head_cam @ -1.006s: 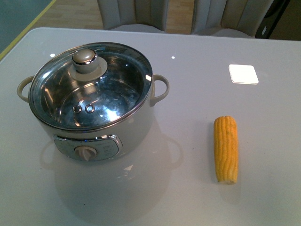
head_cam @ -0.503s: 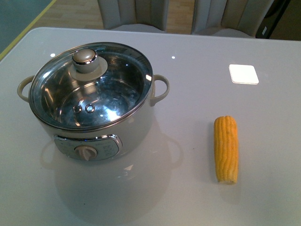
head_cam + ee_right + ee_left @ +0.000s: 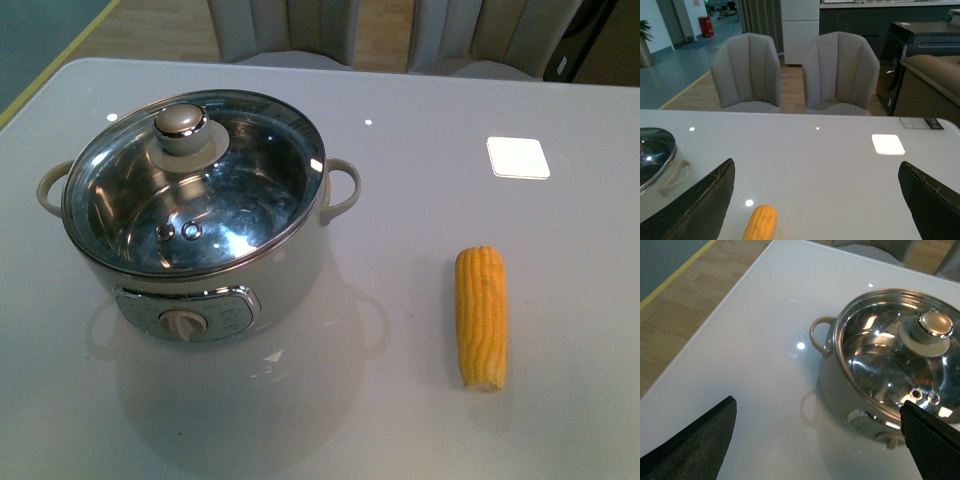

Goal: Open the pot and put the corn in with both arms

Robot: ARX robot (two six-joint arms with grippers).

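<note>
— On the worktop, where do the pot and the corn lie for you?

— The pot (image 3: 200, 230) stands on my left side of the white worktop (image 3: 400, 430). Its glass lid (image 3: 215, 190) is on, with the lid's knob (image 3: 181, 128) off centre toward the far rim. The corn (image 3: 481, 316) lies flat on my right side, lengthwise away from me, well apart from the pot.

— And your grippers?

— Neither shows in the front view. My left gripper (image 3: 817, 402) is spread wide and holds nothing. The pot lies ahead of it and lower, off toward one finger (image 3: 930, 440). That finger's tip overlaps the control panel (image 3: 875, 422) in the picture, and I cannot tell how near they truly are. My right gripper (image 3: 816, 165) is likewise wide and empty. One end of the corn pokes into that view within the gap, nearer one finger (image 3: 695, 205) than the other and touching neither. A slice of the pot's rim and one loop handle (image 3: 675, 175) show beyond that same finger.

— Any writing?

— The control panel carries a dial (image 3: 183, 325) and small marks, too fine to read. A printed strip (image 3: 921, 123) lies at the worktop's far edge in the right wrist view, and its print is also too small to read.
</note>
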